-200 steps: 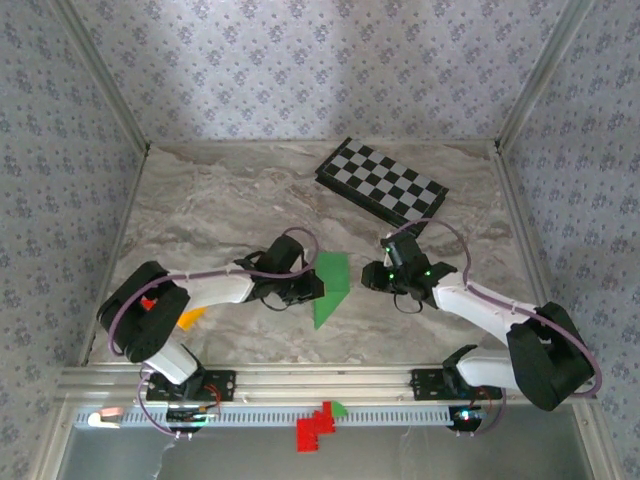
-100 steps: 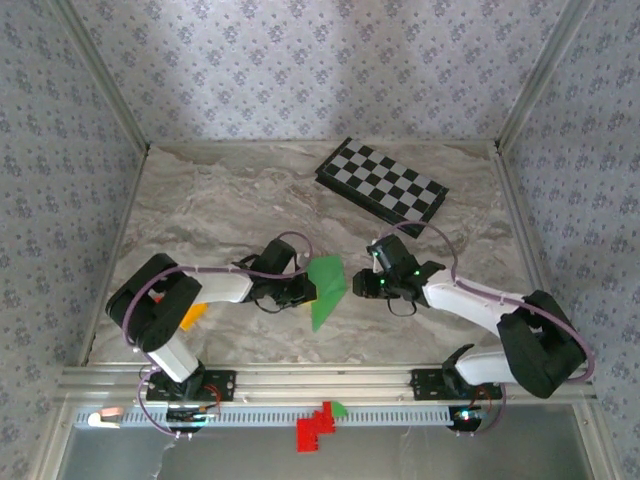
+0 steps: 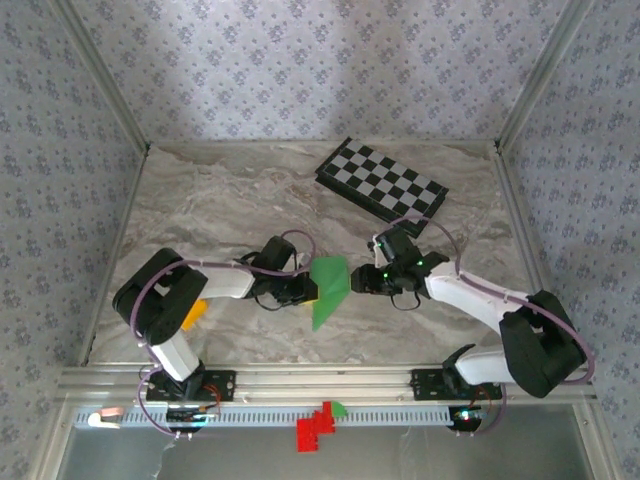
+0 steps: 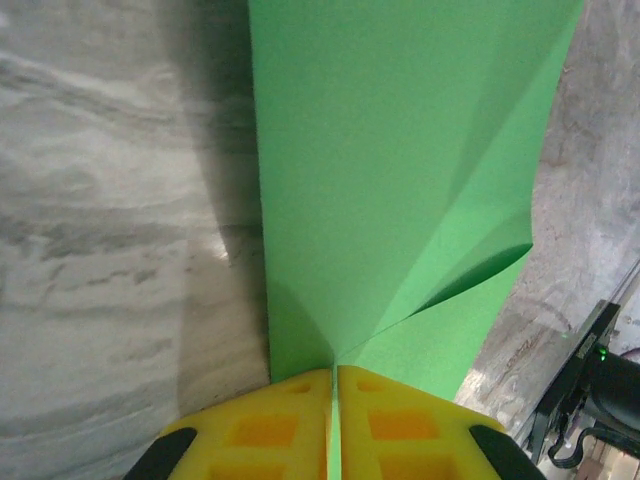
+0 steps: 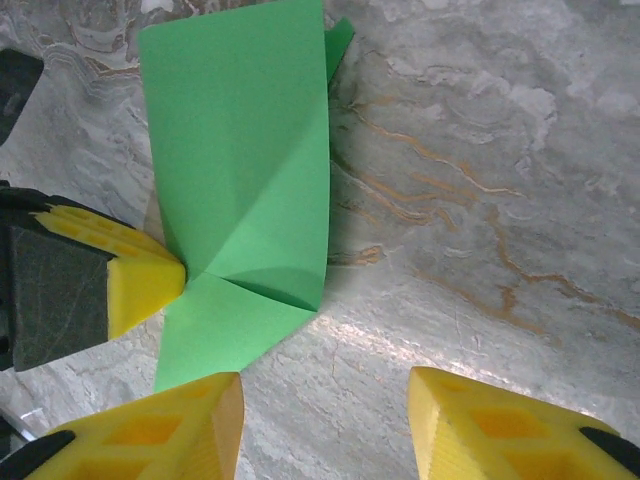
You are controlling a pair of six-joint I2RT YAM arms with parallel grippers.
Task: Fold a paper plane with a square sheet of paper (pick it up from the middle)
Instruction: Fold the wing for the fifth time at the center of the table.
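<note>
Walls (image 3: 300, 70) papered in a small floral print close in a marble-patterned tabletop (image 3: 220, 200) on three sides.

Near the middle of the tabletop's front half, the left claw (image 3: 312, 290) is clenched on the green paper (image 3: 328, 285). In its wrist view the two yellow fingers of the left claw (image 4: 334, 375) press flat together, with a thin sliver of the paper's edge between them. From that pinch the green paper (image 4: 400, 180) fans away, with a diagonal crease across it and one flap bulging open on the right. It casts a dark shadow on the marble to its left.

The right claw (image 3: 358, 283) sits just beside the paper's other edge, released. Seen from its own wrist, the right claw (image 5: 325, 395) has its yellow fingers well apart, with bare marble between them. The green paper (image 5: 240, 160) lies ahead of them, its lowest corner near the left-hand finger, and a yellow fingertip (image 5: 140, 280) of the left claw grips the paper at the crease.

Further out, a black-and-white checkerboard (image 3: 382, 182) lies at the back of the tabletop, right of centre. A small orange block (image 3: 193, 315) shows beside the left arm.
</note>
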